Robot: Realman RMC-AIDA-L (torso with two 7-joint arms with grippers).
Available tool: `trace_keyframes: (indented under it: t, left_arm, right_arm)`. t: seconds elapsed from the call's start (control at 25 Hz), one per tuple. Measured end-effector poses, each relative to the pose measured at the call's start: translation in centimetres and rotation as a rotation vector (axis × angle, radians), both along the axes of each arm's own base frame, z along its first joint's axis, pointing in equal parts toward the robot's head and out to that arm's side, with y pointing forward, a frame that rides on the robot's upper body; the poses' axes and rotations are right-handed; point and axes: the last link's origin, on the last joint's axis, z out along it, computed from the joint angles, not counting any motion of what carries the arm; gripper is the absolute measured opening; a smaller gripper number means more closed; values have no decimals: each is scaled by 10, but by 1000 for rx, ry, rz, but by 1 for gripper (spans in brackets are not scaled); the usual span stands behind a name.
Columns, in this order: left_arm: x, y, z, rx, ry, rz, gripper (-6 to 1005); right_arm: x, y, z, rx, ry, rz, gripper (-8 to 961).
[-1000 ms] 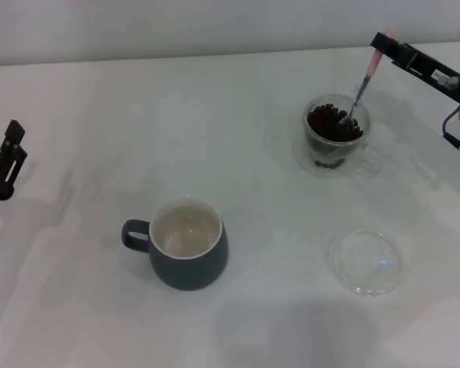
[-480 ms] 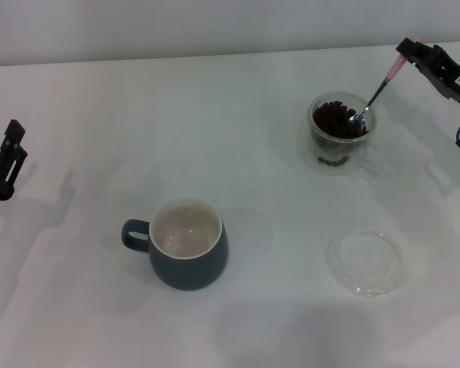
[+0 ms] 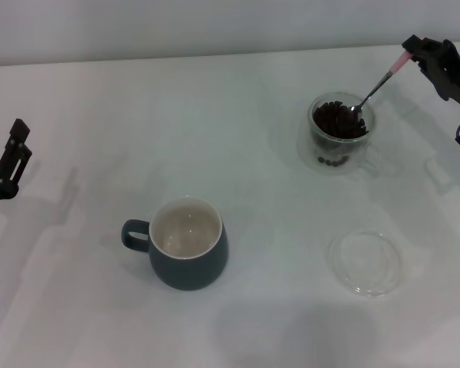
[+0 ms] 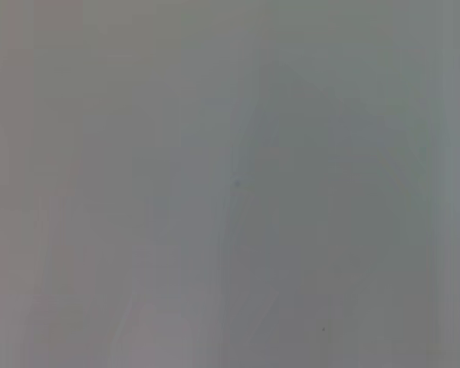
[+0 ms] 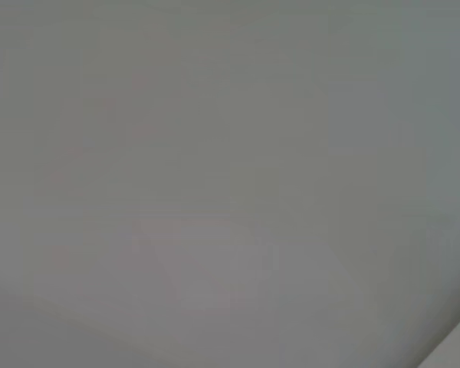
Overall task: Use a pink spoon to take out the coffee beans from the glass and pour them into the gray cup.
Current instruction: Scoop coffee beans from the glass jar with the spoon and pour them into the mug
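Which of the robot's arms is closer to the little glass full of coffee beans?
The right. Its right gripper holds the pink spoon just beyond the glass; the left gripper hangs far across the table.

A plain white bench carries three things. The gray cup stands upright near the front, left of centre, its loop handle pointing left and its cream inside showing. Far to the right stands the glass, holding the coffee beans. Nearer, on the right, a shallow clear glass dish lies flat, well apart from both.
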Motion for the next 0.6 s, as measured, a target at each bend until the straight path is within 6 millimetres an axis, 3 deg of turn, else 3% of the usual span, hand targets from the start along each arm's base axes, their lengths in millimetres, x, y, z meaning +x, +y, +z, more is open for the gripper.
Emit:
trace_keyframes:
  t: [0.6]
  left_arm:
    - [-3, 1, -2, -16, 12, 19, 620]
  right_arm:
    - [-1, -1, -2, 1, 74, -18, 142]
